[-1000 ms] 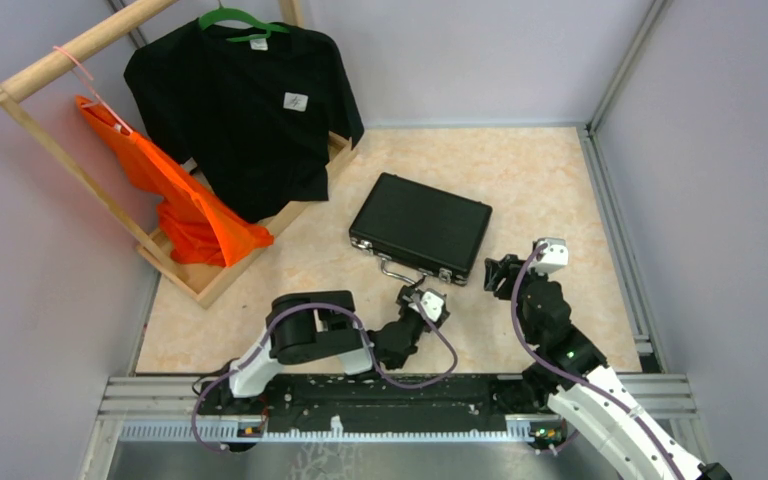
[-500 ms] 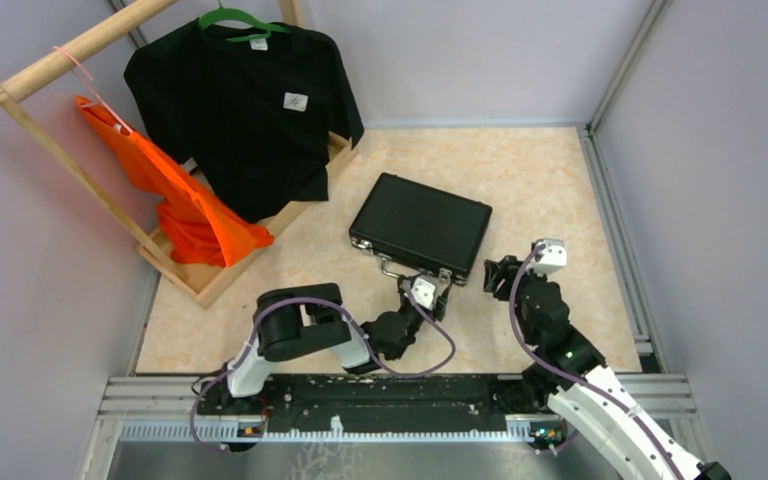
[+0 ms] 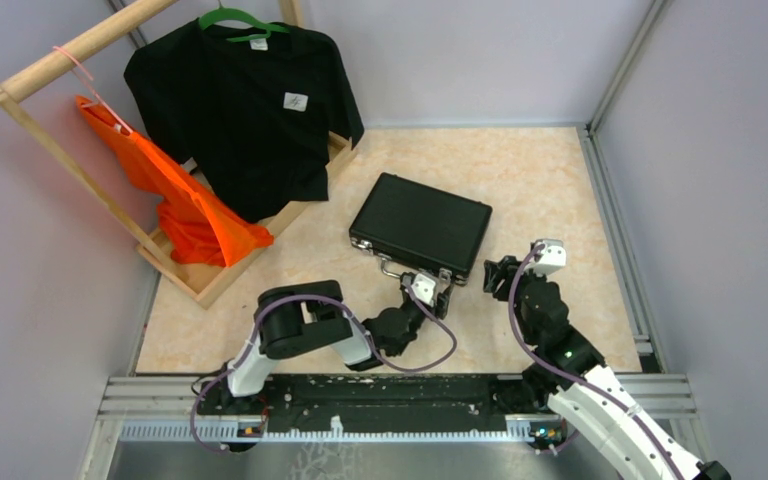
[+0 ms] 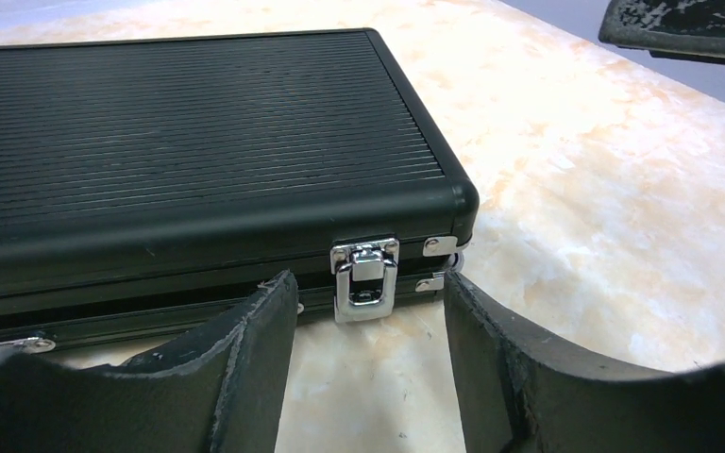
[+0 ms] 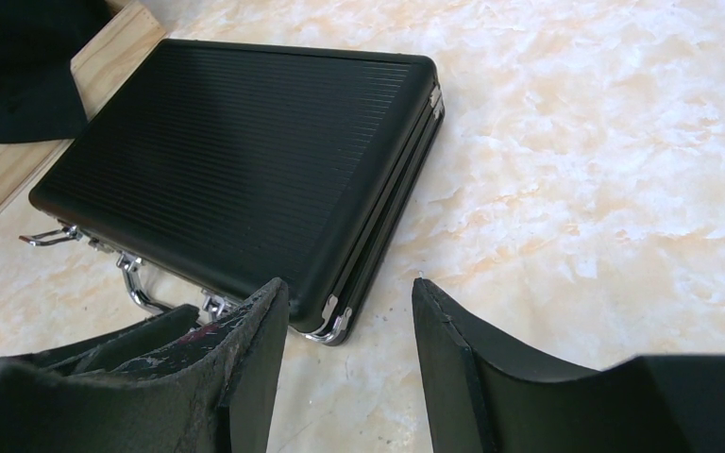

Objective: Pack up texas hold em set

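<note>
Overhead view: a black case (image 3: 420,226) lies flat w/ lid shut on a pale marbled surface (image 3: 520,170), approx. ctr of frame, turned at a slant. Its silver handle (image 3: 397,268) is on the lower edge, facing the two robot arms at the bottom of the frame. No chips, cards or dice show outside the case.

Left wrist view: the left gripper (image 4: 370,302) is open, holding nothing. Its two dark fingers rise from the bottom edge, one each side of a silver latch (image 4: 365,279) on the front of the case near its right corner. The latch looks folded down. Can't tell whether the fingers touch the case.

Right wrist view: the right gripper (image 5: 349,288) is also open and holds nothing. The nearest corner of the case shows just btwn its fingers, lower ctr; the rest of the ribbed lid stretches to the upper left of that frame.

Overhead, upper left: a wooden rack (image 3: 70,50) w/ a black T-shirt (image 3: 245,110) on a green hanger (image 3: 235,17) and an orange garment (image 3: 175,195) beside it. The rack's base is near the case but apart from it.
</note>
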You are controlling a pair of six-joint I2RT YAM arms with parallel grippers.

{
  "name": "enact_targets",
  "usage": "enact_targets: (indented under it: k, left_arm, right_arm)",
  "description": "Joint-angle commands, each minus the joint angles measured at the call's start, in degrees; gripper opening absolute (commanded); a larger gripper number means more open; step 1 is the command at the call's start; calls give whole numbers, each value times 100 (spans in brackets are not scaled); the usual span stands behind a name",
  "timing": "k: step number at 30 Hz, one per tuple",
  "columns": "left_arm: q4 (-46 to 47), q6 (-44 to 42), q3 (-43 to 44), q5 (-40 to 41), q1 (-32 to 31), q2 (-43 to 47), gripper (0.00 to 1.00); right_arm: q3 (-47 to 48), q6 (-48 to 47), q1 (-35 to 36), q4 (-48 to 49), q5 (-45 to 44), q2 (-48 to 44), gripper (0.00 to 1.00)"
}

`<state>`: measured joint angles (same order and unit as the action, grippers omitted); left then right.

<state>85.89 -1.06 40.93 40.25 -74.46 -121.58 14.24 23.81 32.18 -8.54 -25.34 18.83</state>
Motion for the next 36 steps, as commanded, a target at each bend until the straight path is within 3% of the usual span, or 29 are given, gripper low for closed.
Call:
enact_targets:
  k: [1, 24, 36]
  left_arm:
    - [-80, 281, 190, -224, 167, -158, 64]
    - [-437, 528, 462, -389, 327, -410, 64]
    - [-440, 658, 292, -341, 338, -345, 26]
  right_arm:
    - [37, 9, -54, 290, 45, 15, 51]
    - [31, -17, -54, 289, 39, 29, 51]
    - [4, -8, -54, 308, 51, 38, 51]
